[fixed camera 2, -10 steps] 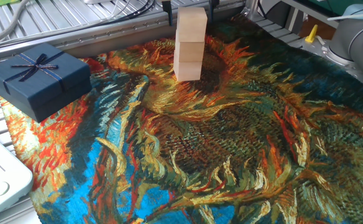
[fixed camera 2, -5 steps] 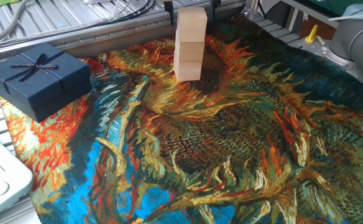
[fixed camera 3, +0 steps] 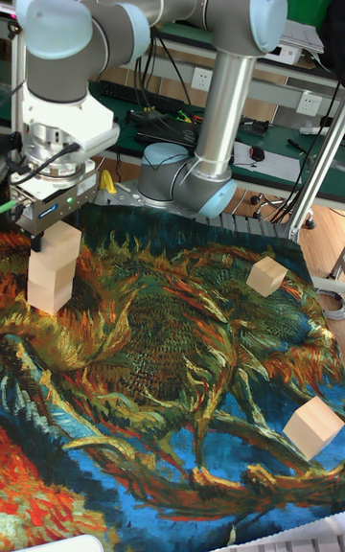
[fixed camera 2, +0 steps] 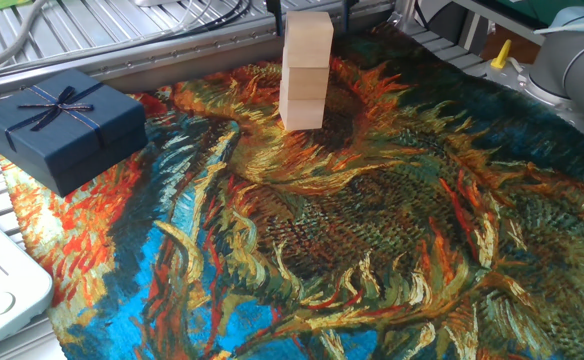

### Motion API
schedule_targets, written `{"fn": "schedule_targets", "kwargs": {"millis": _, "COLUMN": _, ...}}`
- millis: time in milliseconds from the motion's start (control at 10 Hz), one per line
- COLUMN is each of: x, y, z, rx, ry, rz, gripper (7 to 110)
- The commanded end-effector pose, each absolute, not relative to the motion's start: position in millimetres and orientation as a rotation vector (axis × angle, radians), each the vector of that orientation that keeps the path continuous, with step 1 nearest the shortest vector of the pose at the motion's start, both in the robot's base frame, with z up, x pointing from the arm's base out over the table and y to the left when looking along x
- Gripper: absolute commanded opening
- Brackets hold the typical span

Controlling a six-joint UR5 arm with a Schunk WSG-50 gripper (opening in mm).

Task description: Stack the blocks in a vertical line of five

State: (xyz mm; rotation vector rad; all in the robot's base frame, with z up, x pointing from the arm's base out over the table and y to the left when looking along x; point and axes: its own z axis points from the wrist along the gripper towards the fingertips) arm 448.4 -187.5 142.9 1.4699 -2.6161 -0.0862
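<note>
A stack of three pale beige wooden cubes (fixed camera 2: 305,70) stands at the far edge of the sunflower-painted cloth (fixed camera 2: 372,230). My gripper (fixed camera 3: 43,231) sits over the top cube; I cannot tell whether the jaws pinch it or stand spread. A crooked lift-off might topple the stack. The tall view shows two loose cubes (fixed camera 3: 267,275) and my grey arm (fixed camera 3: 230,82).

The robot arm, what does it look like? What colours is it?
The arm is made of shiny silver-grey tubes joined by fat round joints with pale blue caps. At its end is a round silver wrist, then a boxy grey gripper with black cables plugged into its side.
</note>
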Motion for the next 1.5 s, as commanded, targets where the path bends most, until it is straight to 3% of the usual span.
{"fn": "schedule_targets", "kwargs": {"millis": 0, "x": 460.6, "y": -179.6, "z": 152.0, "rx": 1.493, "ry": -2.664, "rz": -0.050, "gripper": 88}}
{"fn": "schedule_targets", "kwargs": {"millis": 300, "x": 477.8, "y": -182.6, "z": 154.5, "rx": 1.542, "ry": -2.719, "rz": 0.039, "gripper": 88}}
{"fn": "schedule_targets", "kwargs": {"millis": 600, "x": 473.2, "y": -158.4, "z": 156.9, "rx": 1.577, "ry": -2.740, "rz": -0.108, "gripper": 88}}
{"fn": "schedule_targets", "kwargs": {"millis": 1100, "x": 472.8, "y": -146.9, "z": 158.8, "rx": 1.587, "ry": -2.756, "rz": -0.176, "gripper": 88}}
{"fn": "schedule_targets", "kwargs": {"millis": 1400, "x": 496.3, "y": -115.2, "z": 167.0, "rx": 1.707, "ry": -2.858, "rz": -0.276, "gripper": 88}}
